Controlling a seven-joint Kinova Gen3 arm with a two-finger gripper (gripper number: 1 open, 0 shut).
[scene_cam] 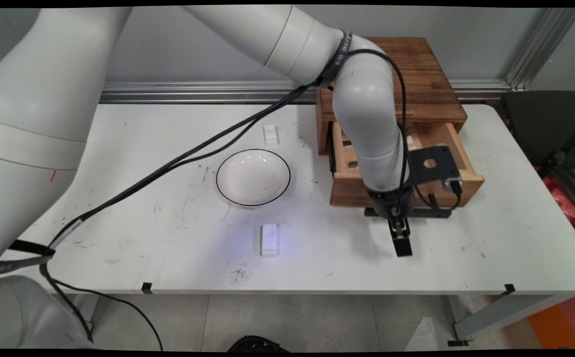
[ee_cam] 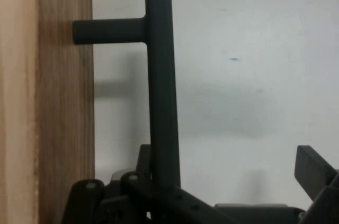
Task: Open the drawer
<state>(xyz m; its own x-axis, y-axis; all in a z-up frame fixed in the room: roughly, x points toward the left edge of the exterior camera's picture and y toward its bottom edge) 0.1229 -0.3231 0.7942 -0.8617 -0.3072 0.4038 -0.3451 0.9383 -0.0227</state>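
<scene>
A wooden box (scene_cam: 406, 79) stands at the table's back right with its drawer (scene_cam: 354, 191) pulled out toward the near side. Across the drawer front runs a black bar handle (scene_cam: 431, 213). My gripper (scene_cam: 401, 246) points down at the table just in front of this handle. In the hand view the handle (ee_cam: 161, 86) rises upright beside the wooden drawer front (ee_cam: 58, 102). My gripper (ee_cam: 228, 173) is open there: the handle lies close to the left finger, and the right finger (ee_cam: 313, 167) stands far off it. Nothing is held.
A white bowl with a dark rim (scene_cam: 253, 177) sits mid-table, left of the drawer. One small white block (scene_cam: 270, 135) lies behind the bowl and another (scene_cam: 269, 240) in front of it. Black cables (scene_cam: 178, 161) hang across the table's left half. A dark chair (scene_cam: 550, 129) stands off the right edge.
</scene>
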